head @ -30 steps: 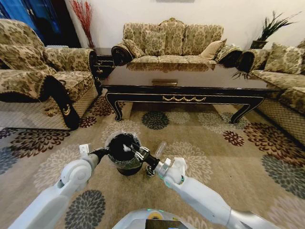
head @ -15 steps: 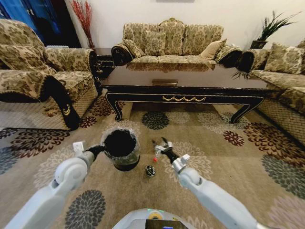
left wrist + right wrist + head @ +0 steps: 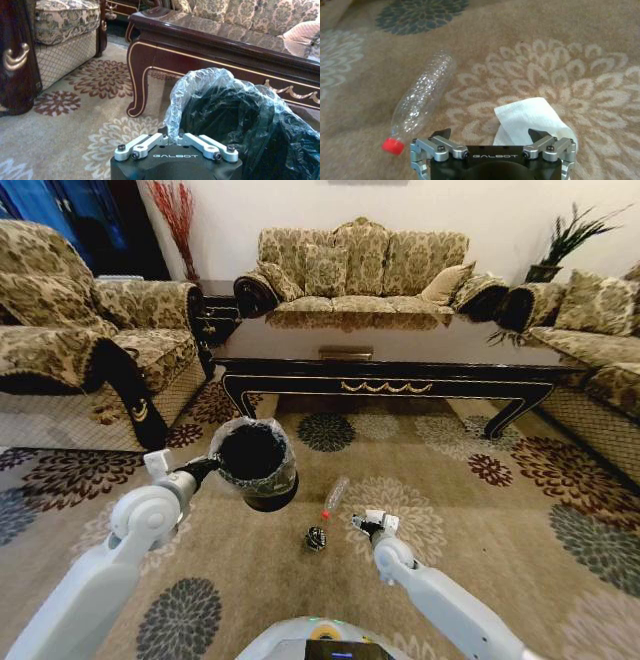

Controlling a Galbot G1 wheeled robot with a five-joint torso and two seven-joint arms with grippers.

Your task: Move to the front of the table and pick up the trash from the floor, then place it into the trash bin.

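The left gripper (image 3: 176,141) is pinched on the bagged rim of the trash bin (image 3: 255,463), holding it raised off the carpet (image 3: 470,520) in front of the table (image 3: 400,350). The right gripper (image 3: 490,135) hangs low with jaws spread directly above the white paper wad (image 3: 530,118) on the carpet. The clear plastic bottle (image 3: 422,97) with its red cap lies just beside the wad, and the small dark ball (image 3: 316,537) rests near it.

Right gripper (image 3: 490,139) covers pt of the paper wad (image 3: 532,118); fingertips in view
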